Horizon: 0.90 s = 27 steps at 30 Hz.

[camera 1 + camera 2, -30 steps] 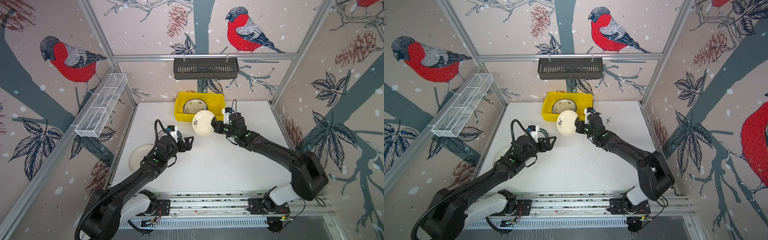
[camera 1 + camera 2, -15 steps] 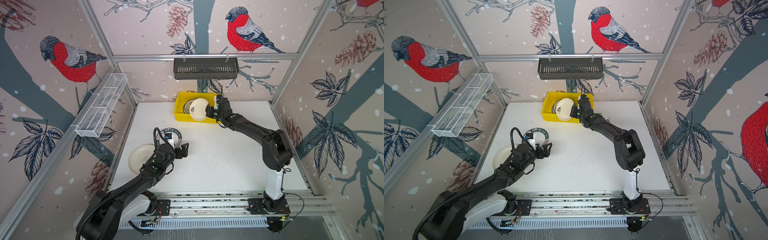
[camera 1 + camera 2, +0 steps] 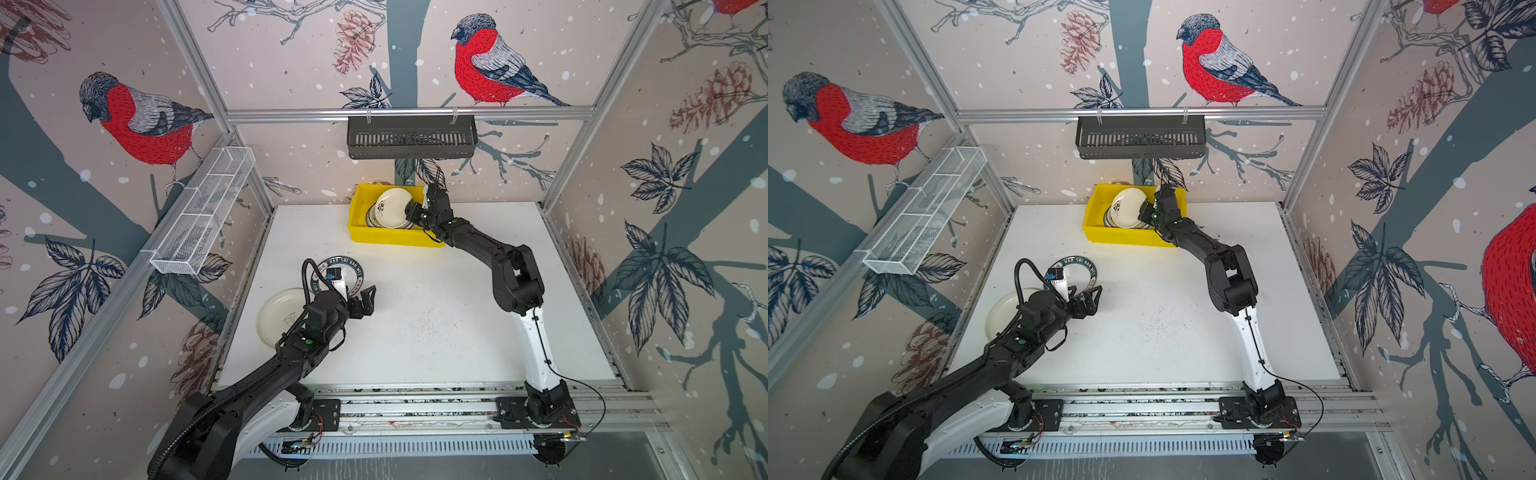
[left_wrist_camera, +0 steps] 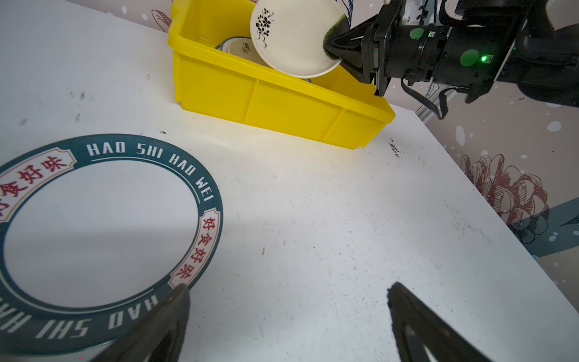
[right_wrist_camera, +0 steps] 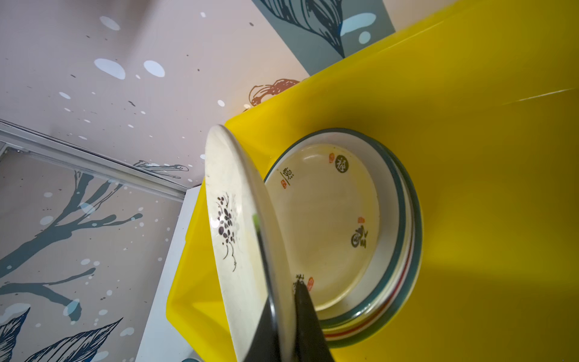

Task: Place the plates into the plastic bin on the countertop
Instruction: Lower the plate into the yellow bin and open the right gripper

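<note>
Right wrist view is showing the right claw (image 5: 283,301) gripping a tilted flowered plate (image 5: 232,219) by its rim above the stack (image 5: 329,219) in the far yellow bin (image 5: 470,156), probably needing levelling before release, while the left claw (image 4: 288,290) is hanging wide by the teal-rimmed plate (image 4: 103,238).

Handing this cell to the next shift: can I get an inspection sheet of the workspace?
Surface: white countertop, flecked with small black marks.
Job's things: yellow bin holds a stack of plates; flower-motif plate held tilted over it; teal-rimmed plate and cream plate lie on the countertop.
Clutter: nothing seen.
Grippers: right gripper shut on the flower-motif plate's rim; left gripper open, empty, near the teal-rimmed plate.
Cables: black hose loops above the left wrist; thin cable runs down the right arm.
Surroundings: dark slotted basket and white mesh tray on the walls.
</note>
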Tool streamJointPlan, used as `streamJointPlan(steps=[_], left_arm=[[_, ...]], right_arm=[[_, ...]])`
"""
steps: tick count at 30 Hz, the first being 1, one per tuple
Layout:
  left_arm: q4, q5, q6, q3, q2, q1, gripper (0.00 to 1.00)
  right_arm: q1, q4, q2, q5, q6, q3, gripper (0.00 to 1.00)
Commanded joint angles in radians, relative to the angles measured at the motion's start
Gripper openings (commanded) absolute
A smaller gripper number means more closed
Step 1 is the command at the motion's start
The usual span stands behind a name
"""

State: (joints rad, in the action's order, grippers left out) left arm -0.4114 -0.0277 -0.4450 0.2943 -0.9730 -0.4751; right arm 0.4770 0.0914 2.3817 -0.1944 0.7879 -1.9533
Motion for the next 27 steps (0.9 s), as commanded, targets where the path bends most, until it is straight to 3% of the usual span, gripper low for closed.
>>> streamJointPlan(steps=[1,15,21,27], left_arm=[[-0.013,-0.023,0.019,0.009,0.0,0.001,0.98],[-0.023,-0.011,0.023,0.02,-0.054,0.001,0.98],[-0.012,-0.021,0.028,0.023,-0.055,0.003,0.98],[-0.011,-0.016,0.029,0.027,-0.067,0.004,0.98]], right_arm=[[-0.002,0.041,0.025,-0.005,0.027,-0.027,0.0],[0.004,-0.086,0.143,0.014,-0.027,-0.187,0.03],[0.0,-0.083,0.157,-0.034,-0.027,-0.194,0.37],[0.0,-0.095,0.154,-0.043,-0.051,-0.204,0.59]])
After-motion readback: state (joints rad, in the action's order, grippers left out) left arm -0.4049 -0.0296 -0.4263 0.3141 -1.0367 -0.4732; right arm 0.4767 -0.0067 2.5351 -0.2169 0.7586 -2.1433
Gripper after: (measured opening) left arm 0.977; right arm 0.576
